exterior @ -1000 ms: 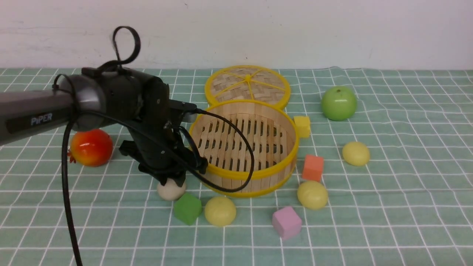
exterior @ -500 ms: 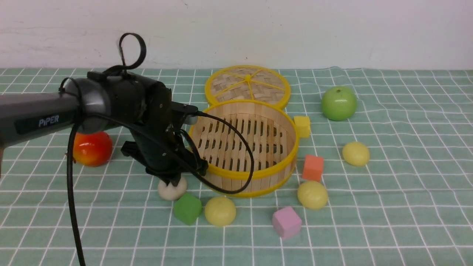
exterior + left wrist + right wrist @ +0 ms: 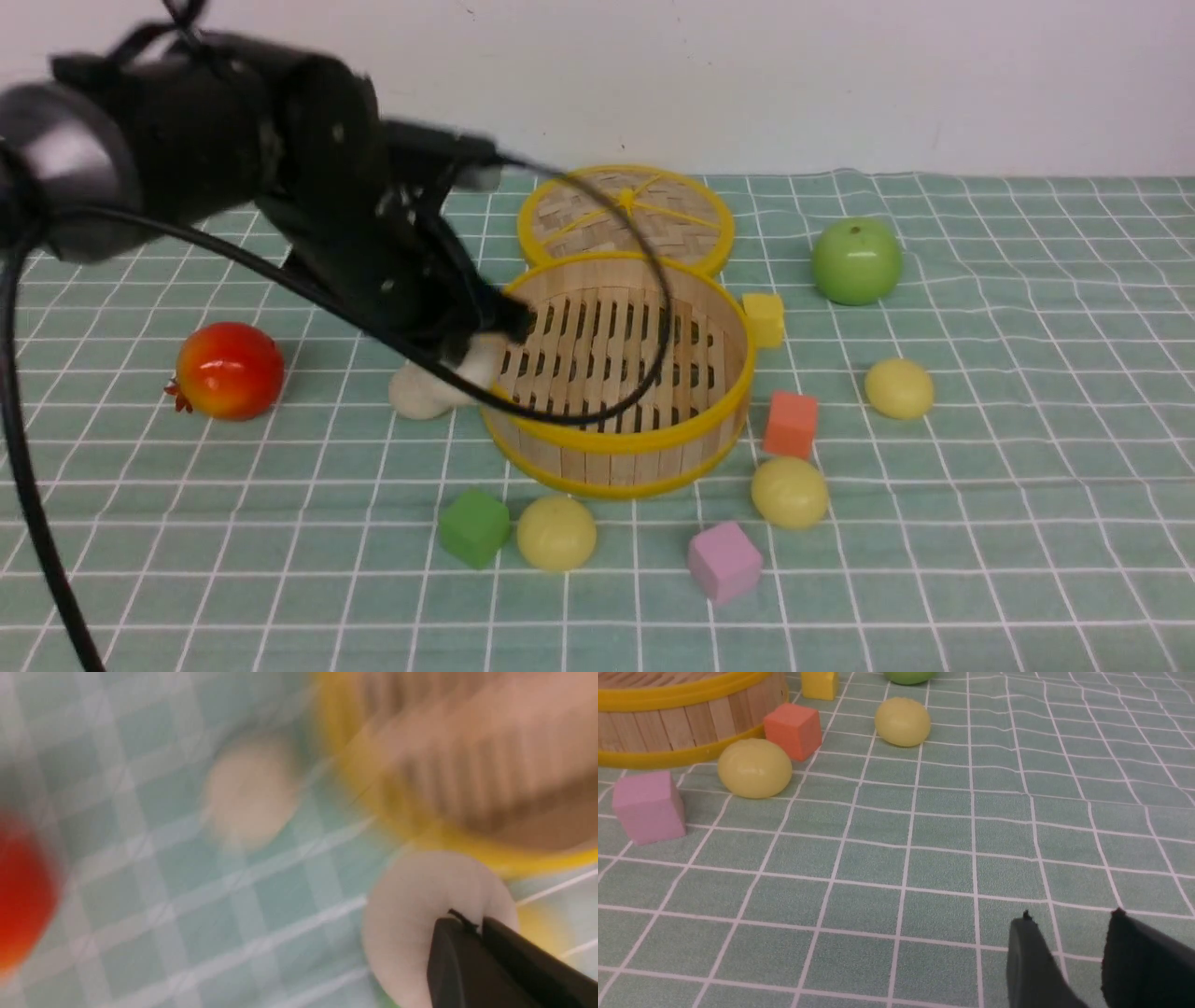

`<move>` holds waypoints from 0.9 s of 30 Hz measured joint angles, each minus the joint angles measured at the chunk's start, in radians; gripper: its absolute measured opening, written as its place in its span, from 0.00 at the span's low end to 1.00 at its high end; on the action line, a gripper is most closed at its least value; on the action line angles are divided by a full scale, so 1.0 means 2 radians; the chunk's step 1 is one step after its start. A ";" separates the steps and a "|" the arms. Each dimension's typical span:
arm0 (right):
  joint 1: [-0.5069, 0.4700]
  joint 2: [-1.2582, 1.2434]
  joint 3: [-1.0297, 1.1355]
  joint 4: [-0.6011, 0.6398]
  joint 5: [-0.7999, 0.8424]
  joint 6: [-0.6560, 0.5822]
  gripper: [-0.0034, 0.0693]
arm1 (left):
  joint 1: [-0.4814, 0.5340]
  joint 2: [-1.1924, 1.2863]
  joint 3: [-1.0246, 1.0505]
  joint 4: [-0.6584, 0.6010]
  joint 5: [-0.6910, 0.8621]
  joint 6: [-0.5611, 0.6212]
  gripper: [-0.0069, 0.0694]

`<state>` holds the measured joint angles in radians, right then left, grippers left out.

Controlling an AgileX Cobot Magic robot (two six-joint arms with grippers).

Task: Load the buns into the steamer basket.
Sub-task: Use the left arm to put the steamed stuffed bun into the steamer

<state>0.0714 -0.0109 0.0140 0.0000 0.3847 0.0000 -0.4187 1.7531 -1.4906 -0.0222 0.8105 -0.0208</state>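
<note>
In the front view, the left tool (image 3: 467, 347) is seen closed on an off-white bun (image 3: 485, 364), which is held clear of the tabletop (image 3: 1027, 523) at the left rim of the steamer basket (image 3: 653, 448). No bun is seen inside the basket. A second off-white bun (image 3: 415, 394) lies beside the basket wall.

In the blurred left wrist view, the dark fingertips (image 3: 448, 952) are pressed together into the held bun.

In the right wrist view, the right tool (image 3: 1071, 914) is shown partly open and empty.

The carrying step is judged to be in hand. Next, the bun must be brought over the rim and released onto the slats.

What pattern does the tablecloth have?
The tablecloth is pale green with a grid of thin white lines. It shows best in the right wrist view.
</note>
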 joint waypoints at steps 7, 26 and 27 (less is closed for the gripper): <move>0.000 0.000 0.000 0.000 0.000 0.000 0.38 | -0.012 0.075 -0.042 -0.066 -0.063 0.061 0.07; 0.000 0.000 0.000 0.000 0.000 0.000 0.38 | -0.011 0.141 -0.137 -0.064 0.022 0.066 0.54; 0.000 0.000 0.000 0.000 0.000 0.000 0.38 | -0.010 0.134 -0.141 -0.062 0.030 0.066 0.54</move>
<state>0.0714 -0.0109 0.0140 0.0000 0.3847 0.0000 -0.4385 2.0212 -1.7728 -0.1463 0.8706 0.1106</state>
